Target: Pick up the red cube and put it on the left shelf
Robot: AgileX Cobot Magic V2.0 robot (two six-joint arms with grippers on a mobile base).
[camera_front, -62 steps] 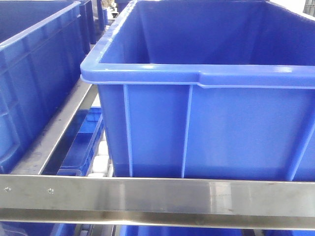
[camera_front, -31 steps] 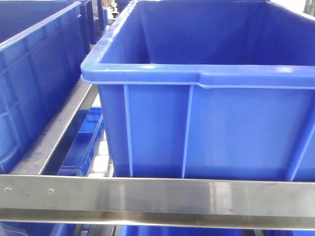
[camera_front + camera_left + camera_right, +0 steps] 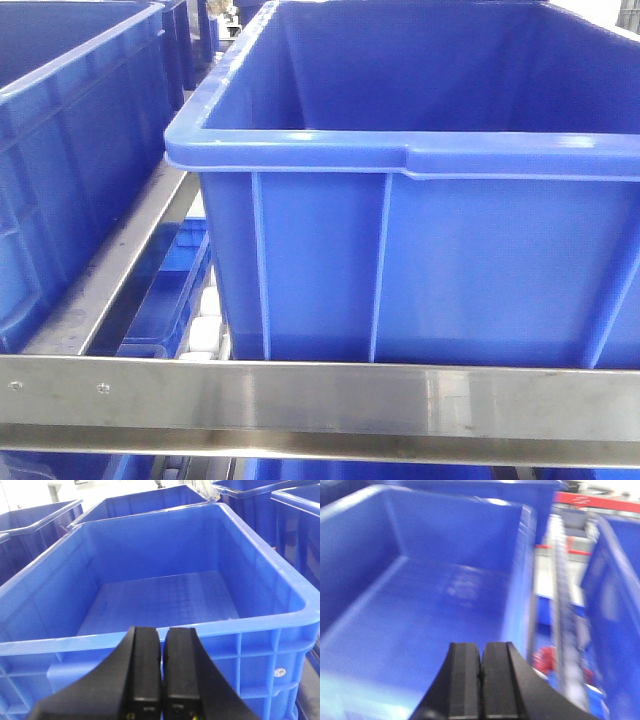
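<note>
The red cube does not show clearly in any view. The right wrist view is blurred and holds two small red blobs (image 3: pixel 545 660) low beside a roller rail; I cannot tell what they are. The left shelf is the brushed-steel rack, with its riveted front rail (image 3: pixel 300 398) across the bottom of the front view and a side rail (image 3: pixel 120 265) running back. My left gripper (image 3: pixel 162 632) is shut and empty, just in front of the near rim of a large blue crate (image 3: pixel 150 637). My right gripper (image 3: pixel 481 647) is shut and empty above another blue crate (image 3: pixel 420 605). Neither gripper appears in the front view.
A large blue crate (image 3: pixel 420 150) fills the rack in front, with another crate (image 3: pixel 60 150) to its left. White rollers (image 3: pixel 205 330) and lower blue crates show in the gap between them. More blue crates (image 3: pixel 295 525) stand right of the left gripper. A roller rail (image 3: pixel 562 610) runs right of the right gripper's crate.
</note>
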